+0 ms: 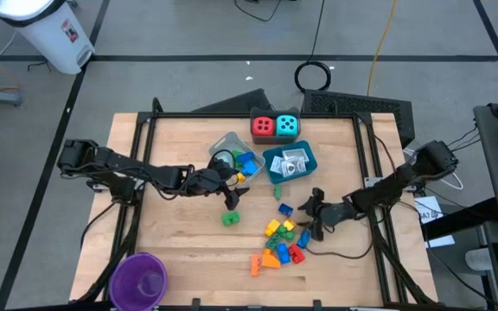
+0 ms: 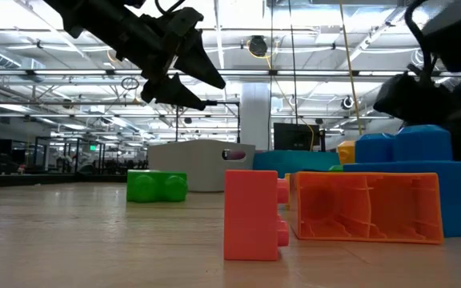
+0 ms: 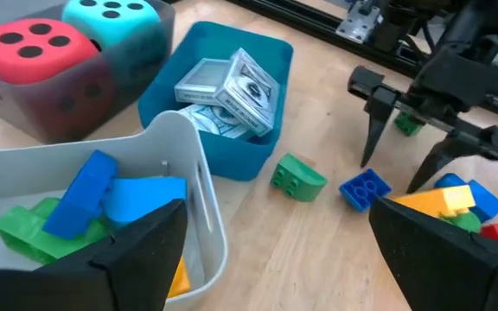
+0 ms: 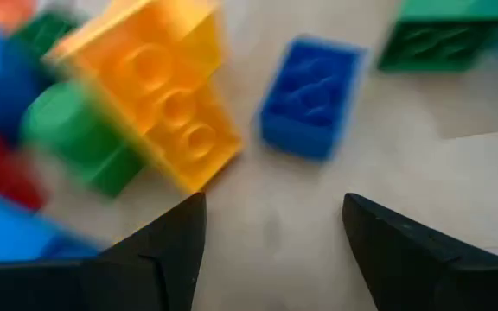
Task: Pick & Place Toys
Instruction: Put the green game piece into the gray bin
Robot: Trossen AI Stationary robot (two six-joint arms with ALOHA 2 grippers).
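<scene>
- Partly done: some bricks in the grey tray (image 1: 226,147), packets in the blue tray (image 1: 305,155) by the dice (image 1: 275,126).
- Left: brick pile (image 1: 280,244) near the worktop's front edge, green brick (image 1: 231,218) mid-table.
- Left gripper (image 1: 229,170) wide, empty, over the grey tray.
- Right gripper (image 1: 311,213) open, empty, over the pile.

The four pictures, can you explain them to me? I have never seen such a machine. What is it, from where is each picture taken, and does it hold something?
It is a robot with two dark arms at a wooden table. One camera looks straight down from above, one sits at table height, and one rides on each wrist.

On the table lie loose plastic bricks, a grey tray with bricks inside, a blue tray with white packets, a red die, a cyan die and a purple cup.

The left gripper hangs open beside the grey tray. The right gripper is open low over the brick pile, with a yellow brick just ahead. Neither holds anything.
</scene>
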